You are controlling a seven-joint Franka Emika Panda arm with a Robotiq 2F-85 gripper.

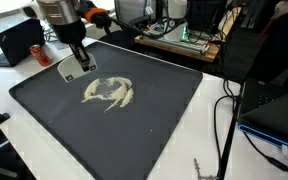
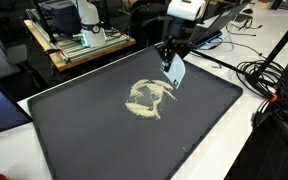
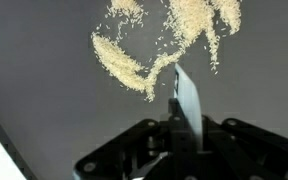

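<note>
Claw [image 3: 179, 135] was shut tight on a thin white flat card [image 3: 187, 100], edge-down scraper-style at lower centre, just beside pale scattered grains [image 3: 134, 65] on black mat [image 3: 44, 110].

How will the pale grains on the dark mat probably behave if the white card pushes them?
The grains lie as loose, thin curved streaks, so they would likely scatter and slide apart, not move as one lump. They look tiny and light; some may slip past the edges of the narrow card.
</note>
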